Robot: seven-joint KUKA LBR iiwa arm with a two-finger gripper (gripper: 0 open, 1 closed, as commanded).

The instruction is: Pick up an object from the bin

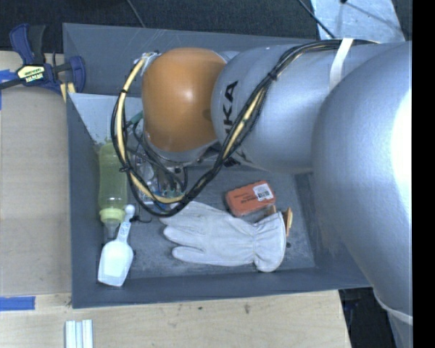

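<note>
Grey metal, the bin (pixel 80 267) is seen from above in the camera view, with the arm (pixel 333 114) coming in from three o'clock and covering most of the floor's upper half. Its orange cover (pixel 177 96) sits toward eleven o'clock of the bin's middle, ringed by black and yellow cables (pixel 122 122). The gripper (pixel 163 183) hangs beneath that cover, low over the floor. Whether it is released or clenched I cannot tell, as the cover and cables hide its working end.

As far as this view shows, the pick is not done: nothing can be seen lifted, and every loose thing lies flat on the floor. I judge the task to be at the reaching-down stage, with the grasp and the lift both left.

Nearest the gripper are two things. A pale green bottle (pixel 111 180) lies just beside it at nine o'clock, lengthwise along the bin's left wall, cap end toward six. A grey-white glove (pixel 225 238) lies near it at five o'clock, with the tips pointing toward nine. Which of the two it is meant for I cannot say.

Farther off, a small white scoop lies at seven o'clock, below the green bottle. A brown box with a barcode label (pixel 248 198) lies at three to four o'clock, touching the glove's upper edge.
</note>
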